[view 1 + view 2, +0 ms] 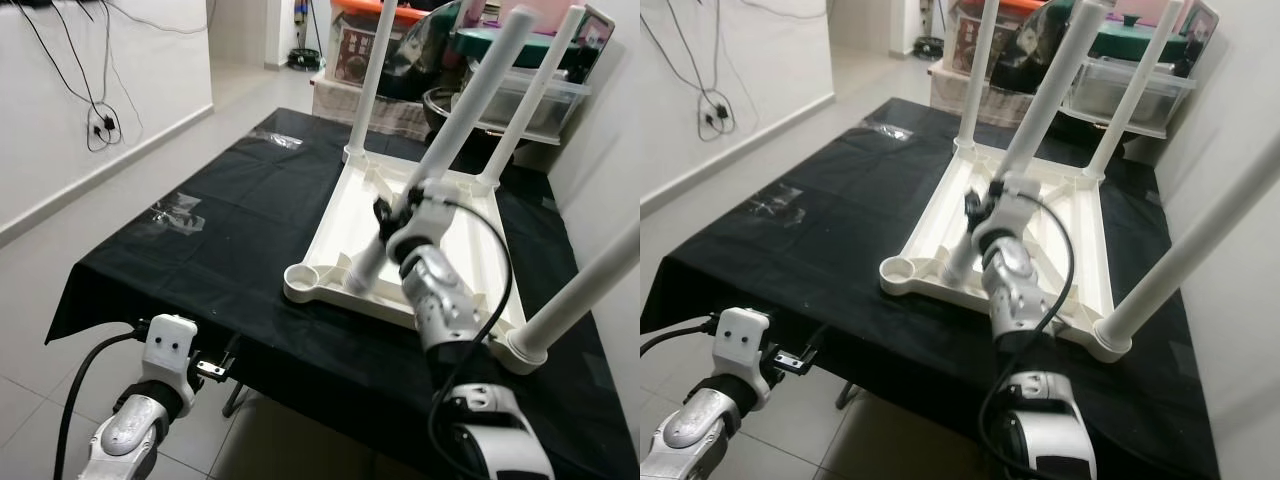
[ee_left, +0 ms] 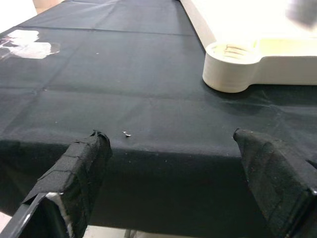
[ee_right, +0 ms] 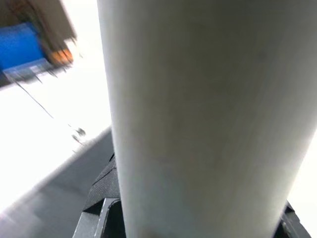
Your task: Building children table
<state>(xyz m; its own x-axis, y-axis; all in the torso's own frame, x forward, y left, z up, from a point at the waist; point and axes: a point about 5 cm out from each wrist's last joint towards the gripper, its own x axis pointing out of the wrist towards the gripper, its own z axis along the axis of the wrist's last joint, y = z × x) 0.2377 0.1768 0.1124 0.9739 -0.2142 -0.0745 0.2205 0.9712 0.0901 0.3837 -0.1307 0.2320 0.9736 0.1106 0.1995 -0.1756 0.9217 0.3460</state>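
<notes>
The white table top (image 1: 440,235) lies upside down on the black cloth (image 1: 230,220) of a big table, toward the right side, with its near edge close to the front edge; three white legs stand up from its corners: one at the far left (image 1: 368,85), one at the far right (image 1: 530,95), one at the near right (image 1: 590,290); the near left corner has an open round socket (image 2: 230,67) with no leg in it; a fourth leg (image 1: 455,130) leans over the top, its low end near that socket; the right gripper (image 1: 392,215) holds this leg, its black fingers pressed on both sides of it; the left gripper (image 2: 173,173) hangs low by the front edge of the cloth, its jaws wide apart with nothing in them; behind the big table sit plastic boxes (image 1: 540,95); cables (image 1: 95,120) hang on the white wall at the left.
</notes>
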